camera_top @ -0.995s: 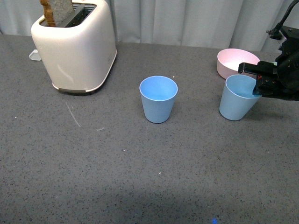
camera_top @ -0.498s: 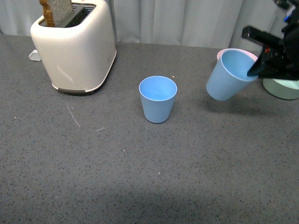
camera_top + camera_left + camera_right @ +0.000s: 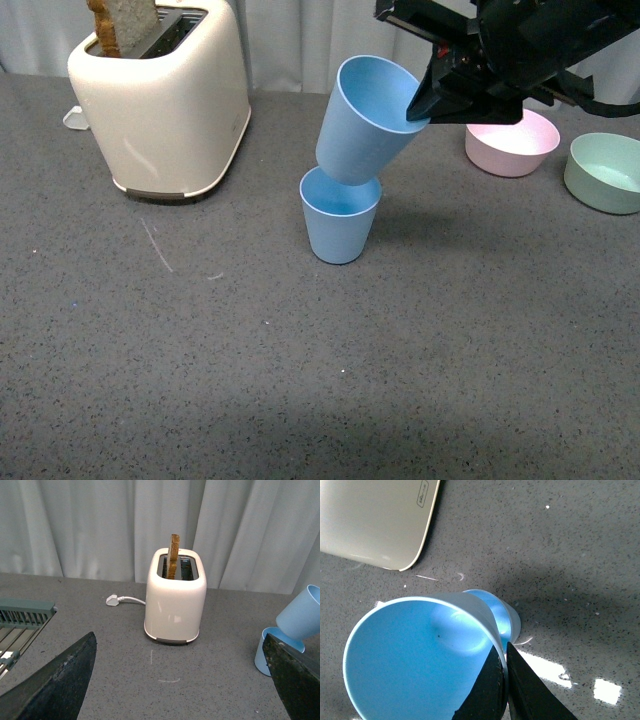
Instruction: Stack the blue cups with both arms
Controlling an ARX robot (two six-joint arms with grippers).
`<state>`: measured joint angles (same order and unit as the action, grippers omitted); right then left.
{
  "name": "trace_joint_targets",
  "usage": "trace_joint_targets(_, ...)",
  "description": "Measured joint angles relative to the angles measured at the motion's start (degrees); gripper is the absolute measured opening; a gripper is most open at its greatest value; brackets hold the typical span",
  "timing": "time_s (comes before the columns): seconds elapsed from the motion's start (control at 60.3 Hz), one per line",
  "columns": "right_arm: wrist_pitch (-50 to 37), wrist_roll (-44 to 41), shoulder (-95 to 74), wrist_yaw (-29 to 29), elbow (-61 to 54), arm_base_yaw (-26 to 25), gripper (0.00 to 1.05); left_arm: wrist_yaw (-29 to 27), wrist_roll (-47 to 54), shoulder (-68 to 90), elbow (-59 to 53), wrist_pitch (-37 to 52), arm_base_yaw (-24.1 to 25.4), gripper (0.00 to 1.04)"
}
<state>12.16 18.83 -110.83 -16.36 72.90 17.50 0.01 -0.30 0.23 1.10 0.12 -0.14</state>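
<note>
An upright blue cup and a tilted blue cup make two cups on one grey table. Two bowls are in the front view: one pink bowl and one green bowl. One cream toaster carries a single slice of toast. One white plug and one slatted green rack complete the count.

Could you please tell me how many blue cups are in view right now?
2. The standing cup sits upright on the table; the held cup hangs tilted over it, its rim pinched by the right gripper. None appears hidden.
</note>
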Motion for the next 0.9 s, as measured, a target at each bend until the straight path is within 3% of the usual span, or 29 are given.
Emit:
trace_joint_targets(0.249,0.5,-0.2,-1.8,0.6,1.6,1.0,0.02,0.0,0.0,0.0,0.0,0.0,0.0,0.98)
trace_joint_targets(0.531,-4.4,0.0,-0.2,0.0,-0.5,0.6,0.48,0.0,0.0,0.0,0.0,0.0,0.0,0.98)
trace_joint_targets(0.796,-12.1,-7.6,16.1,8.7,-13.9,-1.6,0.93,0.0,0.0,0.0,0.0,0.0,0.0,0.98)
trace_joint_targets(0.829,-12.3,-8.0,17.2,8.9,-14.0,-1.8,0.97,0.0,0.0,0.0,0.0,0.0,0.0,0.98)
trace_joint_targets(0.896,-26.3,-11.5,18.2,18.4,-18.9,-1.5,0.90,0.0,0.0,-0.1,0.0,0.0,0.0,0.98)
